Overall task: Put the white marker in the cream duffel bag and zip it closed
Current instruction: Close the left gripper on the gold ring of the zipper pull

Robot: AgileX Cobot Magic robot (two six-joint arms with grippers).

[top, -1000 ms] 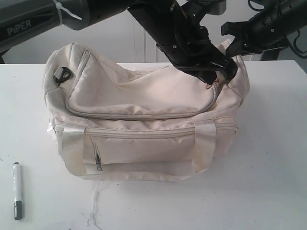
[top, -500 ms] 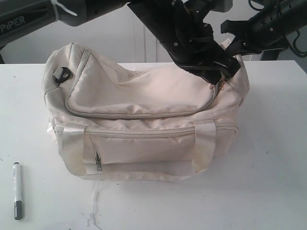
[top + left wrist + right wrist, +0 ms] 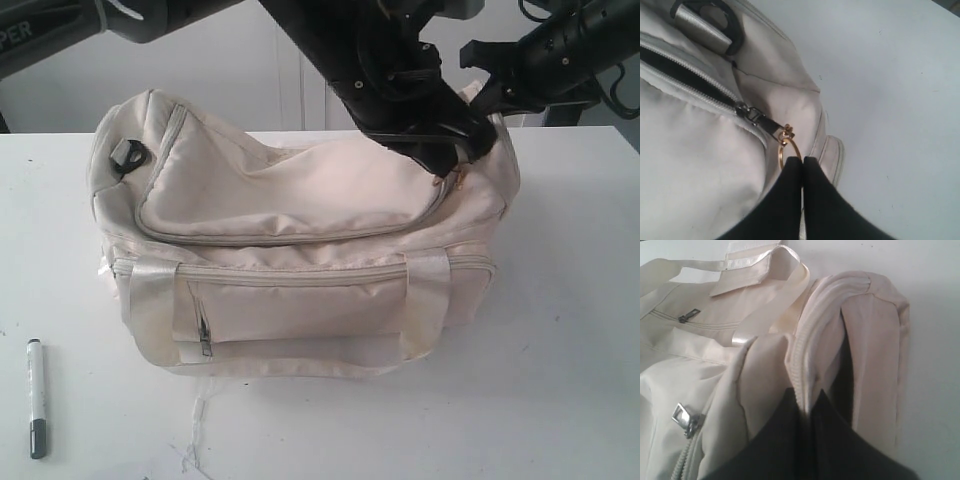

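Observation:
The cream duffel bag stands in the middle of the white table. The white marker lies on the table off the bag's front left corner, dark cap nearest the front edge. My left gripper reaches across to the bag's right end. In the left wrist view it is shut on the gold ring of the top zip's pull. Behind the slider the zip gapes dark. My right gripper holds the bag's right end. In the right wrist view it is shut on a fold of fabric beside the zip teeth.
The table shows bare to the bag's right and front. A loose thread trails from the bag's front. A black clip sits on the bag's left end. Both arms crowd above the right end.
The left arm has shifted slightly. The right gripper and the marker have stayed put.

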